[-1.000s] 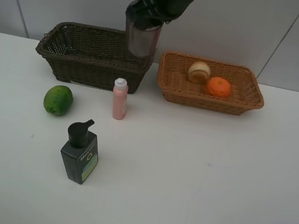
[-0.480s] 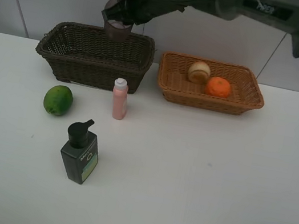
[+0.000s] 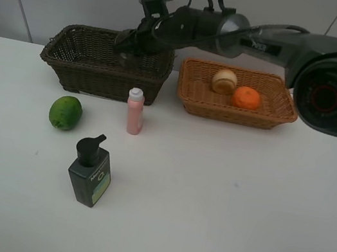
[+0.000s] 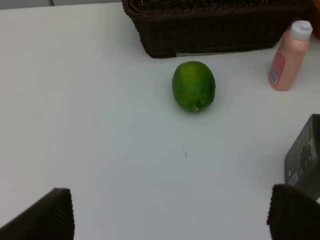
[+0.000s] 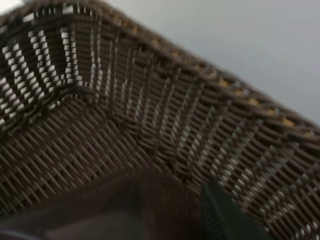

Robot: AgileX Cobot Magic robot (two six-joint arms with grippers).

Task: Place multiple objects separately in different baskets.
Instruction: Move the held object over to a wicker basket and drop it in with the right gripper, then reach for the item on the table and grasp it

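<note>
Orange (image 3: 246, 98) and red-yellow fruit (image 3: 224, 81) lie in the light tan basket (image 3: 236, 114). Beside it, the right arm reaches across, down into the dark brown basket (image 3: 98, 78), its fingers (image 5: 225, 215) closed on the purplish cup (image 5: 145, 205), which is mostly hidden and blurred. Green fruit (image 3: 66, 112), pink bottle (image 3: 135, 112) and pump bottle (image 3: 89, 174) sit on the counter (image 3: 238, 210). The left fingers (image 4: 50, 215) are spread wide, empty, above the counter.

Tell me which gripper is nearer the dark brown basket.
Right. The right gripper reaches down into the dark brown basket; the left gripper hangs apart from it, the green fruit between them.
</note>
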